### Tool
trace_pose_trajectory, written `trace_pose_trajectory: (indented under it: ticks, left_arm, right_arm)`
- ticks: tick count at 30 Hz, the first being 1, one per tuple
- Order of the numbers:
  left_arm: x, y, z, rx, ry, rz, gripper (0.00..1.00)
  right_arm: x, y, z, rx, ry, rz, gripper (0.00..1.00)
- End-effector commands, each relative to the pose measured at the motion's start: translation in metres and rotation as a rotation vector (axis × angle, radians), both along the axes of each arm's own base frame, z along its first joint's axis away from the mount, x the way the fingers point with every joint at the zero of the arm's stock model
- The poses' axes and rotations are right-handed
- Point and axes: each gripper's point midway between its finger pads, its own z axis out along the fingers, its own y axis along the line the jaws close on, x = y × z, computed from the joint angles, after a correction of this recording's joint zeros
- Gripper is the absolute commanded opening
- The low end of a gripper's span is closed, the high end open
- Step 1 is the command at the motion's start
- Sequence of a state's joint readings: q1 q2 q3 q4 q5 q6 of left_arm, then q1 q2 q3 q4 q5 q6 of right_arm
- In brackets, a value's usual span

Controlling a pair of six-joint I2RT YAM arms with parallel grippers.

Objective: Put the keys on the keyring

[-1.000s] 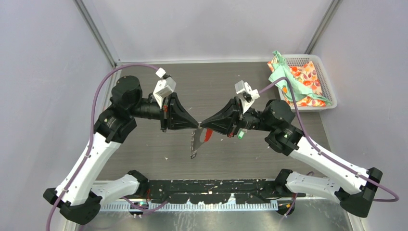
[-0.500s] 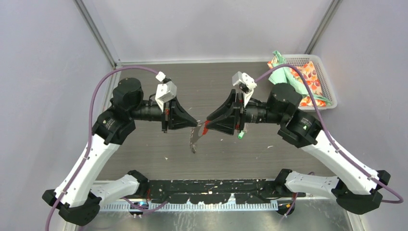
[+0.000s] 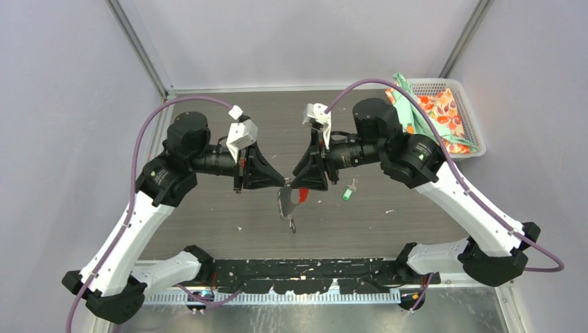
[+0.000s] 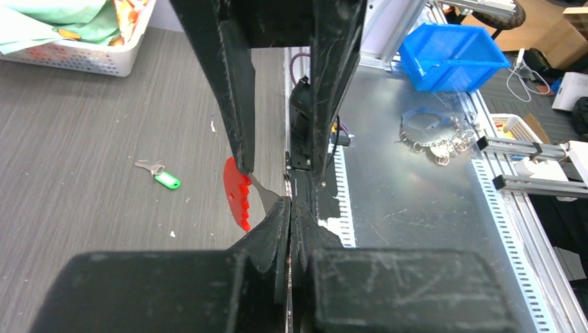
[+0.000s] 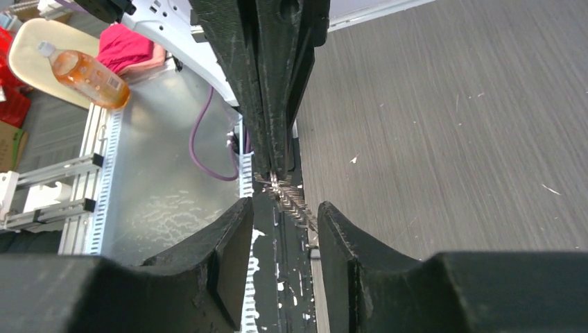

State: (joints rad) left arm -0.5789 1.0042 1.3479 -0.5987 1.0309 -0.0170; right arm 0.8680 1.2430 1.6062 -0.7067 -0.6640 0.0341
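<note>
Red plastic is my landmark: the tab (image 3: 300, 196) of the keyring (image 3: 285, 205) hangs just under the spot where both grippers meet tip to tip above the bench (image 3: 208, 208). My left gripper (image 3: 282, 185) is clamped shut on the ring's grey chain, and the loop dangles beneath its fingertips. My right gripper (image 5: 281, 208) stands parted and empty. The right wrist view shows its fingers either side of the chain without pinching it. The green-tagged key (image 3: 347, 193) lies flat on the bench, below and just outboard of the right gripper, apart from the ring. Something small and dark hangs at the loop's bottom end; I cannot tell whether that is the other key.

My read is that the step in hand is gripping the hanging ring with the right gripper too. To do it well, I would hold the left arm steady so the loop hangs quiet and close the right gripper on it.
</note>
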Motion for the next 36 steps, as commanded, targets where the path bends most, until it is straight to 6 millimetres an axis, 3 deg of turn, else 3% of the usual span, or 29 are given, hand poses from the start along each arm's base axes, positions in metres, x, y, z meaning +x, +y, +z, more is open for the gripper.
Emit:
trace_pose_trajectory:
  ticks: [1,19,25,29,36]
  left_arm:
    - [-0.012,0.001,0.016,-0.035,-0.045,-0.049,0.0]
    - [-0.001,0.001,0.012,-0.024,-0.059,0.012,0.0]
    - [0.001,0.0,0.011,-0.022,-0.06,0.019,0.0]
    - [0.001,0.0,0.013,-0.023,-0.063,0.02,0.0]
    - [0.002,-0.001,0.014,-0.026,-0.07,0.024,0.0]
  right_arm:
    - [-0.008,-0.001,0.019,0.03,-0.05,0.069,0.43]
    - [-0.001,0.012,0.012,0.031,-0.026,0.079,0.14]
    - [0.002,0.014,0.008,0.022,-0.034,0.058,0.15]
    - [0.005,0.011,0.006,0.012,-0.049,0.032,0.05]
    - [0.007,0.01,-0.004,-0.031,-0.08,0.005,0.01]
